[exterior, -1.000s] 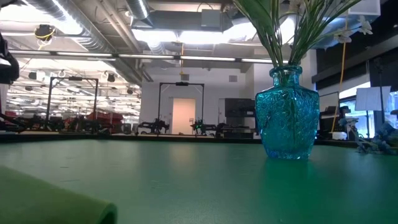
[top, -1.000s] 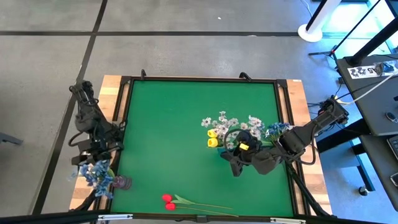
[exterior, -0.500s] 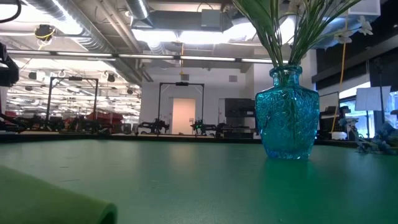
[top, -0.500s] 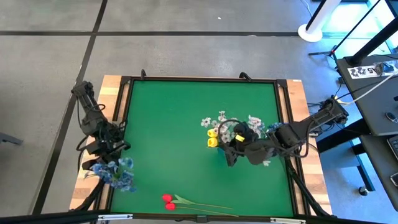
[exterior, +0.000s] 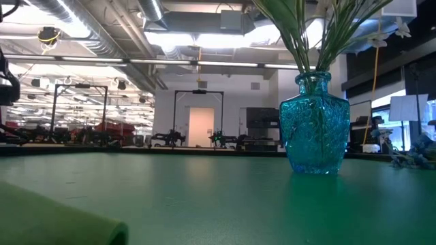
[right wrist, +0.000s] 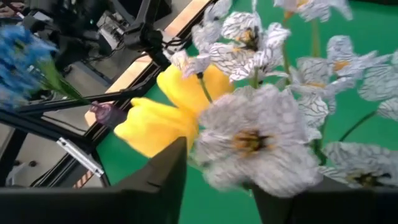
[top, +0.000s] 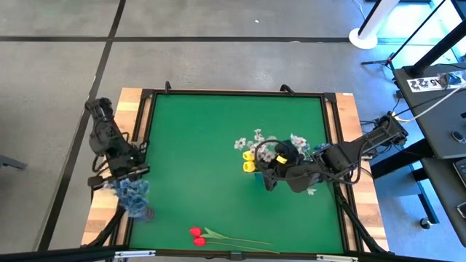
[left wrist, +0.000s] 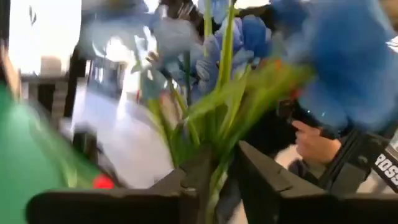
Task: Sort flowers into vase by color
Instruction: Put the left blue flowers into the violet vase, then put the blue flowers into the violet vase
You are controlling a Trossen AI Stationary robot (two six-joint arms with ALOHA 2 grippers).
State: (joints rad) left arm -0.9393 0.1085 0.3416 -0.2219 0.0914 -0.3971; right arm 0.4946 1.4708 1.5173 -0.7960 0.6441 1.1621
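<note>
High view showed the left gripper [top: 120,175] holding the blue flowers [top: 135,195] at the tabletop's left edge; the right gripper [top: 271,175], near the vase [exterior: 315,124], unclear. The bunch could slip.

Left arm along counter's left edge, folded at elbow, wrist reaching toward near-left corner. Left end effector [top: 122,177] over wooden border; fingers [left wrist: 261,180] close together with narrow gap, green stems between them.

Right arm enters from counter's right edge, stretched high toward centre, wrist roughly level. Right end effector [top: 271,177] right of middle; fingers [right wrist: 165,171] parted, blossoms directly ahead, no contact discernible.
</note>
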